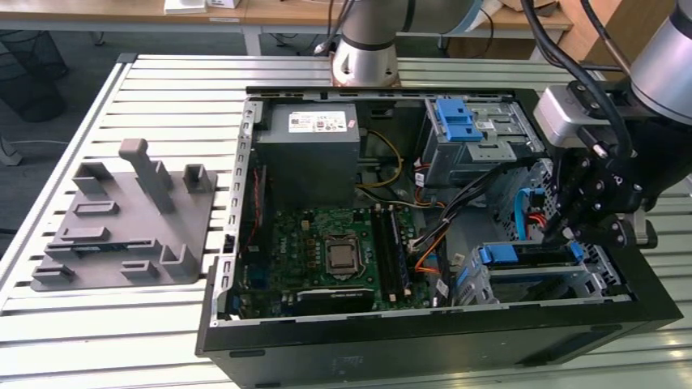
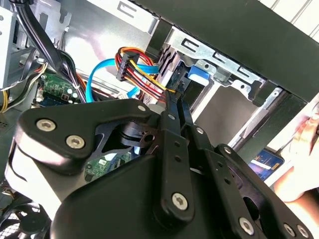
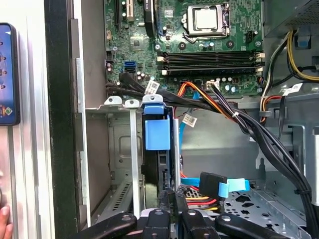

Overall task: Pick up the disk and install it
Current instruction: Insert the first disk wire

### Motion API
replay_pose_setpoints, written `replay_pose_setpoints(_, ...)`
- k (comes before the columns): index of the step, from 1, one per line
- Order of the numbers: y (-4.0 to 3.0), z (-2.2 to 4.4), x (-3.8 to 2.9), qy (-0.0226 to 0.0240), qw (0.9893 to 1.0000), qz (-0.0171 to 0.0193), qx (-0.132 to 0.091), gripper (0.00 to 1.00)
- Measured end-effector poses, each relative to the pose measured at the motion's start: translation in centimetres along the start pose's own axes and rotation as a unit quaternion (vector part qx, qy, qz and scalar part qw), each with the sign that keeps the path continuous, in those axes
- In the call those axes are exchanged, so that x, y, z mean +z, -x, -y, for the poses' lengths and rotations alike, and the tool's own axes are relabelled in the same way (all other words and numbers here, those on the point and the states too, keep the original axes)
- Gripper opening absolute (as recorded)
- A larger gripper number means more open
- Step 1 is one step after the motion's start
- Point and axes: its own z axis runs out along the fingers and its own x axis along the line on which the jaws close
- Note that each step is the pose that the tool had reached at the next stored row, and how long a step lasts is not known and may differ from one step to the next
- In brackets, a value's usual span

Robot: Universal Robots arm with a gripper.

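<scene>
Hand (image 1: 584, 235), black and multi-linked, hangs inside the open computer case (image 1: 433, 340) at the exterior view's right, just above the lower drive cage (image 1: 540, 279); its fingers (image 3: 167, 201) look drawn close together, their tips at the rear edge of the disk (image 3: 160, 172), though whether they grip it I cannot tell. That disk stands on edge in the cage's slot, its blue plastic rail tab (image 3: 156, 133) facing the motherboard (image 3: 199, 45), and the blue rail shows at the cage top in the exterior view. Just beside the hand, a bundle of red, yellow and orange power wires (image 2: 142, 74) and a light-blue data cable (image 2: 94, 79) cross the bay. Farther out lie the bare processor in its socket (image 1: 340, 255), the grey power supply box (image 1: 313, 134) and an upper bay with a blue latch piece (image 1: 459, 121). Outside the case, a grey moulded fixture (image 1: 119, 227) rests on the slatted table (image 1: 162, 81). A person's fingers (image 2: 306, 164) and a phone (image 2: 266, 162) are near the case wall.
</scene>
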Motion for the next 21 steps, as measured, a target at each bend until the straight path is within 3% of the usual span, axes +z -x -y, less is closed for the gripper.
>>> replay_pose_setpoints(21, -0.12, 0.03, 0.38, 0.0016, 1.0000, -0.0002, 0.003, 0.16)
